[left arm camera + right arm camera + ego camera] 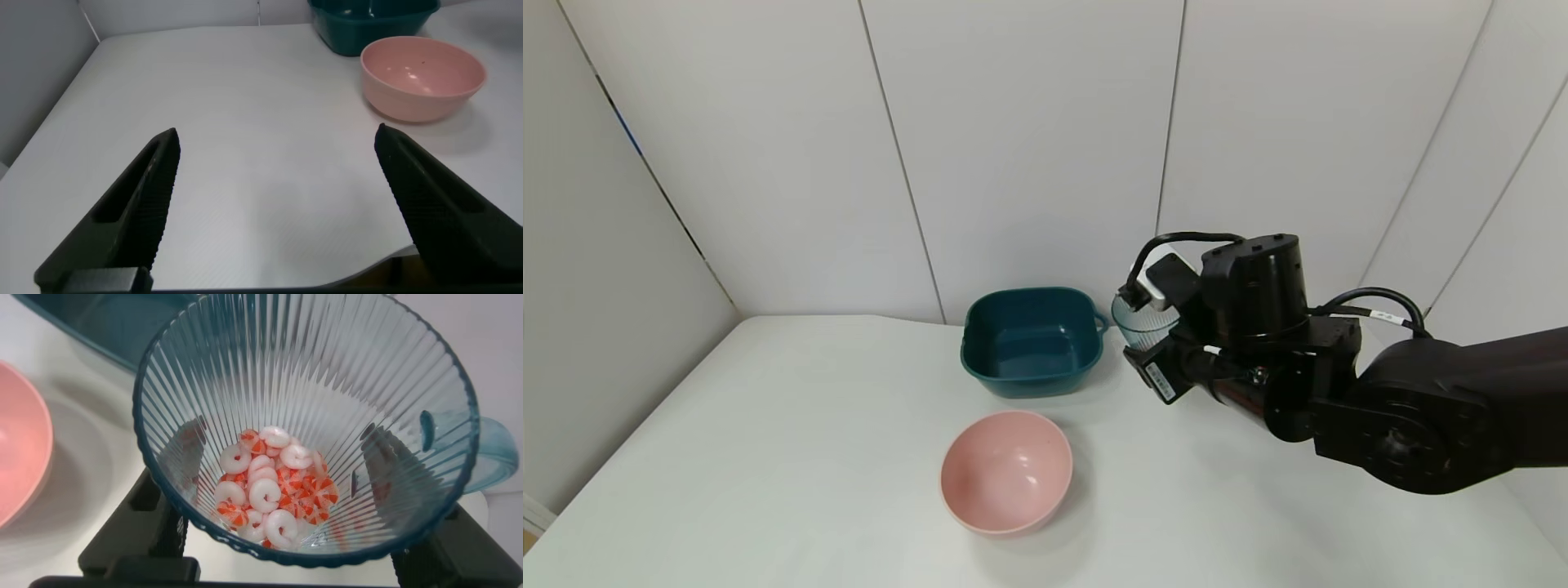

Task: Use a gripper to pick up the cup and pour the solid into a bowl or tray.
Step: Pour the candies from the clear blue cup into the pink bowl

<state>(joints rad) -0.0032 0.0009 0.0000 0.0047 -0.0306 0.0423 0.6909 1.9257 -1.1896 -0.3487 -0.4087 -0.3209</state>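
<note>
My right gripper [1164,347] is shut on the cup [1142,324], a ribbed light-blue clear mug held upright just right of the teal tub. In the right wrist view its fingers [159,531] press the cup's [310,384] lower walls from both sides, and the handle [490,453] sticks out sideways. The solid [274,494], small orange-red and white pieces, lies heaped at the bottom. The pink bowl [1006,471] stands empty nearer to me, to the left of the cup. The cup's base is clear of the table. My left gripper [278,167] hovers open over bare table.
A dark teal squarish tub [1033,340] stands empty at the back, close beside the cup. White wall panels rise right behind it. The white table [768,457] stretches bare to the left, and its front edge [384,265] shows in the left wrist view.
</note>
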